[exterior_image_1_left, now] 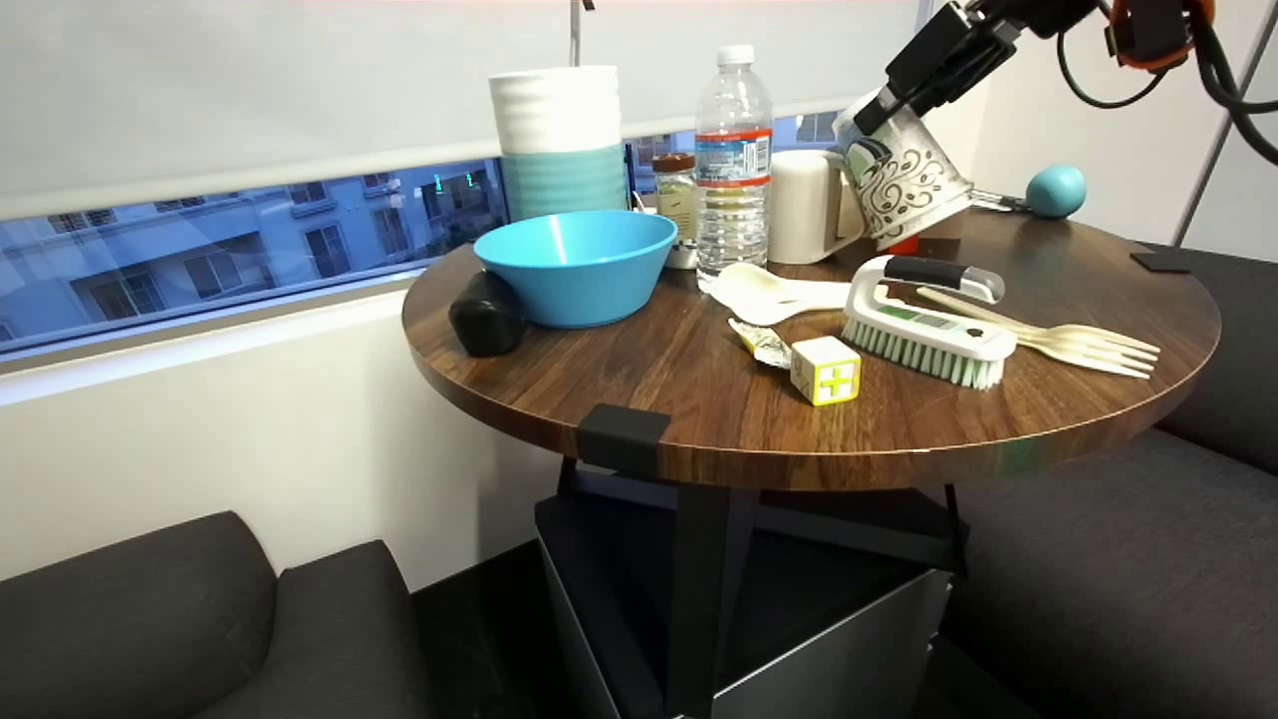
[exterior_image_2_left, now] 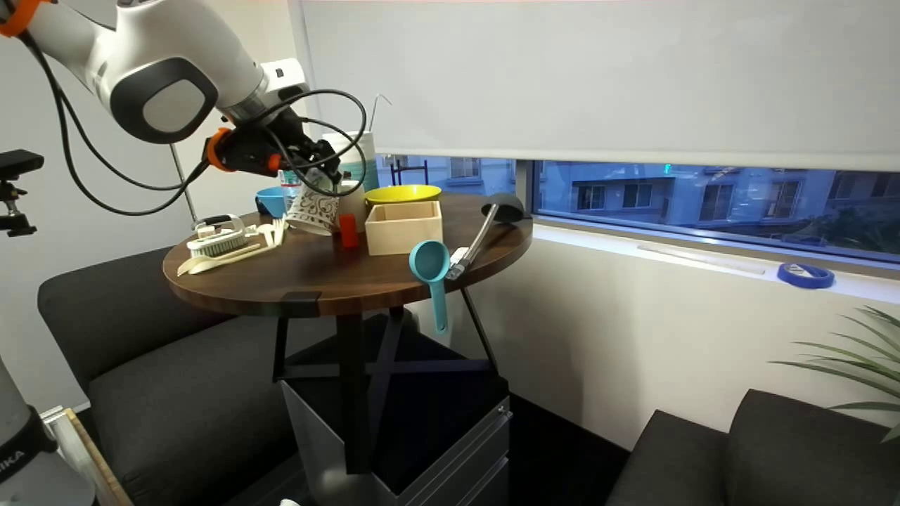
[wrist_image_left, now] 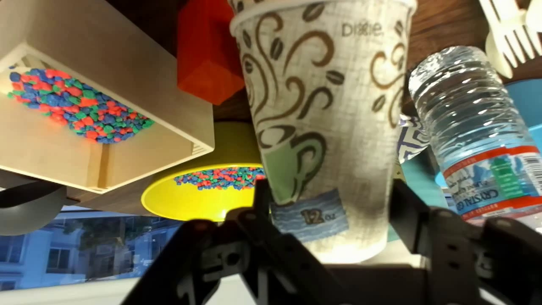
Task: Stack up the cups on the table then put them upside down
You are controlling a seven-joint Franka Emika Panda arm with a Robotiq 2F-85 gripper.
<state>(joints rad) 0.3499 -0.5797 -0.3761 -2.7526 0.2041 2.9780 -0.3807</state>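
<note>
Gripper (wrist_image_left: 332, 207) with a cup in its grasp. The fingers (wrist_image_left: 408, 216) stand parted by the width of the cup (wrist_image_left: 322, 106), bearing on its sides near the base. The cup lies between and below the fingertips of the sole arm (exterior_image_2_left: 207, 42), its long axis crosswise to them; the mouth tilts downward and back beneath the arm in both exterior views. A patterned strip past its rim is judged to be a second cup (wrist_image_left: 242, 6), nested inside and mostly hidden. Beneath the mouth, the table (exterior_image_2_left: 316, 270); whether rim meets wood is unclear. Just beside the mouth, a red block (exterior_image_2_left: 348, 230). Ahead of the fingertips, a white mug (exterior_image_1_left: 794, 210). Opposite the block, a water bottle (wrist_image_left: 474, 114); beyond the block, a pale box (exterior_image_2_left: 405, 233). Stacking appears done; the coming move presumably turns on the cup's axis, which must swing to vertical before the rim can sit flat.
</note>
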